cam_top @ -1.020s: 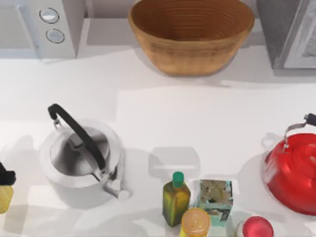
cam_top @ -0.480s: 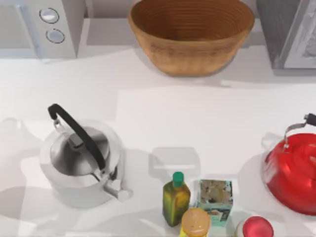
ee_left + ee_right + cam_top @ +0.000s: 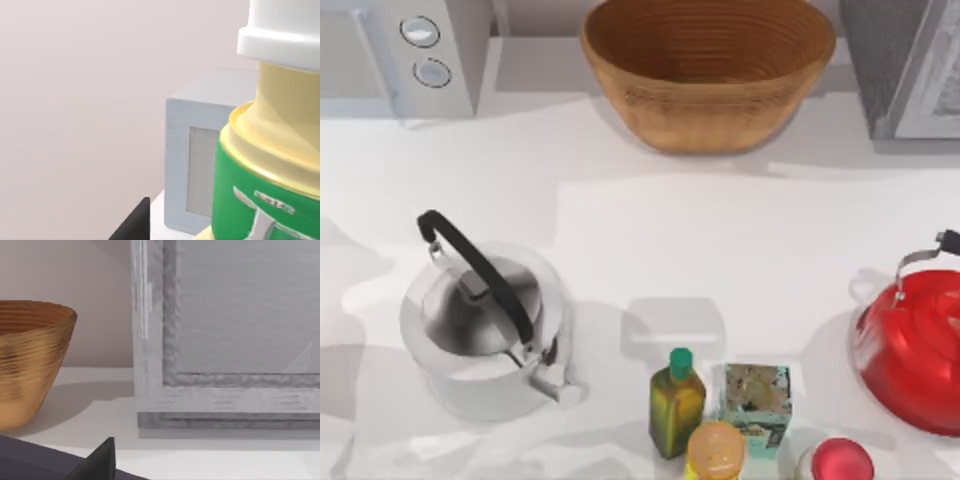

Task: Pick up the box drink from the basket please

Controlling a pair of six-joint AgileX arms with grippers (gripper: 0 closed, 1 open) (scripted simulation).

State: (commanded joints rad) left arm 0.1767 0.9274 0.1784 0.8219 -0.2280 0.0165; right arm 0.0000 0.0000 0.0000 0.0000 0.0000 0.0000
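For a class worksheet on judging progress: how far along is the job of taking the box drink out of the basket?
Done, apparently: the basket shows a bare interior. In hand: the box drink, pale yellow with a white cap, hangs close before the left claw, likely lifted. Left: probably only holding it. The right claw idles well away from the basket.

Basket [image 3: 708,75] woven ribbed wicker; steel kettle [image 3: 485,325] polished; red kettle [image 3: 912,350] glossy; table [image 3: 720,250] matt white.
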